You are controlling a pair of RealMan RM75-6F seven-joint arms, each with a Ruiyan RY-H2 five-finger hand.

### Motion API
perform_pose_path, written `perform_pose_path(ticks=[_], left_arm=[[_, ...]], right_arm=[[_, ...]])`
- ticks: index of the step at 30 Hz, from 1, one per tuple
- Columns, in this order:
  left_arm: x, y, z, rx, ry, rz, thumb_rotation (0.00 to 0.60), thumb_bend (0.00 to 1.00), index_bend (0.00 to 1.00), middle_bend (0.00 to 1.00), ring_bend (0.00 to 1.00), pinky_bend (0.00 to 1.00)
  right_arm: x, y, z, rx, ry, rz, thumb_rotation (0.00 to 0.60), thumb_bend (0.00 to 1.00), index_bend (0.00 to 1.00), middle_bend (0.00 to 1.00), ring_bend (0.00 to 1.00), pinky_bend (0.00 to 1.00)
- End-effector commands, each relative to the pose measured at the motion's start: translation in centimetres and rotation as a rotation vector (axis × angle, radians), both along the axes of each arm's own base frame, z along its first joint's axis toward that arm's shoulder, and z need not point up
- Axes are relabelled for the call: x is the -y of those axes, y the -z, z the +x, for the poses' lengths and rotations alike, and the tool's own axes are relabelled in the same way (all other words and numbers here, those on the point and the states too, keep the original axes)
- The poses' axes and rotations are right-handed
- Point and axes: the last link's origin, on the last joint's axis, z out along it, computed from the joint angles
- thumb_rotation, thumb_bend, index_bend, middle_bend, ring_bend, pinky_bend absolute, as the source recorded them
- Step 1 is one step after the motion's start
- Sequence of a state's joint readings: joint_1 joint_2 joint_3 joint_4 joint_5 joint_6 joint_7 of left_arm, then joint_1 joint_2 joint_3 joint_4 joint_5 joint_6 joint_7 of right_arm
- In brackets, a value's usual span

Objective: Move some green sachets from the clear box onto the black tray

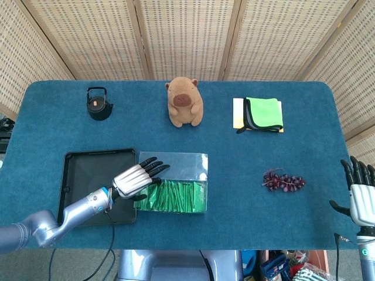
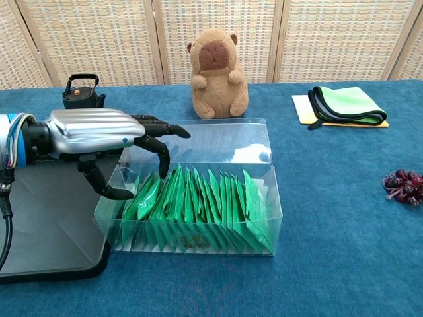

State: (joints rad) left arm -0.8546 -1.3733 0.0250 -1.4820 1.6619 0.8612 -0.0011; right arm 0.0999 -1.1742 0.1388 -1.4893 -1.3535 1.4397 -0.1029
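- Left hand (image 2: 99, 135): silver-backed with black fingers (image 2: 160, 142), held over the left end of the clear box, fingers spread and curved downward toward the sachets, thumb low beside the box's left wall; nothing pinched. Head view places it (image 1: 136, 179) at the seam between tray and box.
- Right hand (image 1: 362, 199): at the lower right edge of the head view, off the tabletop, fingers apart and upright, holding nothing.
- Clear rectangular plastic box (image 2: 259, 198): open-topped, on the blue tabletop (image 1: 234, 158), just right of the tray.
- Green foil sachets (image 2: 198, 205): one dense row standing on edge in the near half of the box, all inside it (image 1: 179, 196).
- Black rectangular tray (image 1: 88, 167): shallow, left of the box, its right rim against the box; no sachet visible on it (image 2: 39, 218).
- Brown plush capybara (image 1: 185, 102): upright, behind the box.
- Small black kettle (image 1: 98, 103): far left.
- Folded green cloth (image 1: 262, 114): on a yellow pad, far right.
- Dark red grape bunch (image 1: 283, 181): right of the box, well apart.
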Motion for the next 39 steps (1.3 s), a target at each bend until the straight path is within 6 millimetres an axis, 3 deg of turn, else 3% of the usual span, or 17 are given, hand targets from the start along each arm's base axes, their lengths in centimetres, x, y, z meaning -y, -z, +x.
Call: perform_pose_path(ticks=[1, 12, 26, 39], left_arm=[[-0.02, 0.12, -0.11, -0.011, 0.003, 0.001, 0.6, 0.32, 0.39, 0.0, 0.0, 0.0], [0.16, 0.46, -0.19, -0.018, 0.005, -0.002, 0.6, 0.36, 0.46, 0.0, 0.0, 0.0], [0.19, 0.56, -0.35, -0.016, 0.0, 0.0, 0.6, 0.42, 0.69, 0.0, 0.0, 0.0], [0.19, -0.15, -0.12, -0.007, -0.007, 0.001, 0.6, 0.47, 0.72, 0.0, 0.0, 0.0]], right_arm=[[0.01, -0.01, -0.03, 0.001, 0.001, 0.0, 0.6, 0.0, 0.0, 0.0, 0.0, 0.0], [0.01, -0.03, -0.05, 0.002, 0.002, 0.001, 0.6, 0.0, 0.0, 0.0, 0.0, 0.0], [0.08, 0.0, -0.1, 0.004, 0.006, 0.006, 0.6, 0.0, 0.0, 0.0, 0.0, 0.0], [0.02, 0.03, -0.07, 0.007, 0.005, 0.009, 0.6, 0.0, 0.0, 0.0, 0.0, 0.0]])
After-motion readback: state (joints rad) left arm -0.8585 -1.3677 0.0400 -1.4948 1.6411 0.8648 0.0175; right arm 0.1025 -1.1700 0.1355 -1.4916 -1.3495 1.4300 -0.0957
